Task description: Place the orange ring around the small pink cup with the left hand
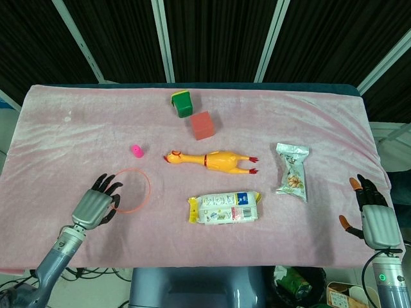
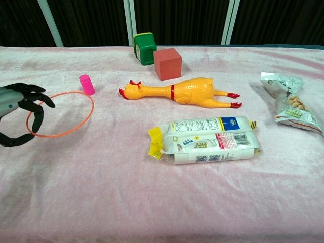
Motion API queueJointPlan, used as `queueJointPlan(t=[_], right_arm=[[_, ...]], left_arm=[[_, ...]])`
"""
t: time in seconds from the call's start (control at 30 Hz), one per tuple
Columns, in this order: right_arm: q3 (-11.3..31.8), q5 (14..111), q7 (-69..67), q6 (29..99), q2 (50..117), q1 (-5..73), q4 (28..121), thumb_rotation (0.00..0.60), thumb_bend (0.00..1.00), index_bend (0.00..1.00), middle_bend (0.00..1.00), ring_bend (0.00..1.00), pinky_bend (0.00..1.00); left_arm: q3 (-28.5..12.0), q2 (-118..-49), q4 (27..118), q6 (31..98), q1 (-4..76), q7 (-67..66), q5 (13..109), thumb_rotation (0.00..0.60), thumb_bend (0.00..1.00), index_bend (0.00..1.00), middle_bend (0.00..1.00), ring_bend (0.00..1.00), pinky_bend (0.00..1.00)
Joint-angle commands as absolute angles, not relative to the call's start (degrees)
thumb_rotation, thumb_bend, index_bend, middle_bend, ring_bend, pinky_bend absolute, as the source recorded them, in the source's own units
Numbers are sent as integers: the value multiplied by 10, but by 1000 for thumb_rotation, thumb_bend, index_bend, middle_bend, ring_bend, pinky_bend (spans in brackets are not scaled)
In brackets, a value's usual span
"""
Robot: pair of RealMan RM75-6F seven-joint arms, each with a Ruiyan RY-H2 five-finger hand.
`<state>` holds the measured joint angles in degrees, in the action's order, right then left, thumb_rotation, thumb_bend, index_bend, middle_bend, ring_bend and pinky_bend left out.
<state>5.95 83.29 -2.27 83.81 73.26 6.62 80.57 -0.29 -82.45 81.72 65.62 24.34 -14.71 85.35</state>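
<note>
At the near left edge of the pink cloth, the left hand grips the orange ring by its near-left arc, fingers curled around it. The ring sits tilted, far side up, with its far-right arc just short of the small pink cup; the cup stands outside the ring, upright. Near right edge: the right hand holds nothing, fingers spread apart. Mid-table: white pack, then the rubber chicken lying on its side, nut bag off to the right. Far side: red cube and, just behind it, the green block.
</note>
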Motion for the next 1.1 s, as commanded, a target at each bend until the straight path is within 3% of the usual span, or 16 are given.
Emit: queueJointPlan(t=[0.03,0.3,0.47,0.73,1.1], right_arm=[[60,832,-22,837,733,66,805,600,201,0,0,0,183],[60,831,-19,835,734,67,804,600,201,0,0,0,183],[59,831,-16,833,735,67,804,600,201,0,0,0,183],[59,829,-14,830,737,68,802,600,201,0,0,0,183],[60,830,-15,833,736,68,801,600,200,0,0,0,183]], left_arm=[[-23,-814,829,653,257,-154,845,600,453,679,198,0,0],[-104,-798,840,590,318,-185,757,600,453,679,197,0,0],[-133,-805,823,542,357,-206,698,600,453,679,198,0,0],[-157,-844,754,485,403,-217,624,600,453,680,196,0,0],[-156,-899,656,441,435,-206,576,600,441,652,188,0,0]])
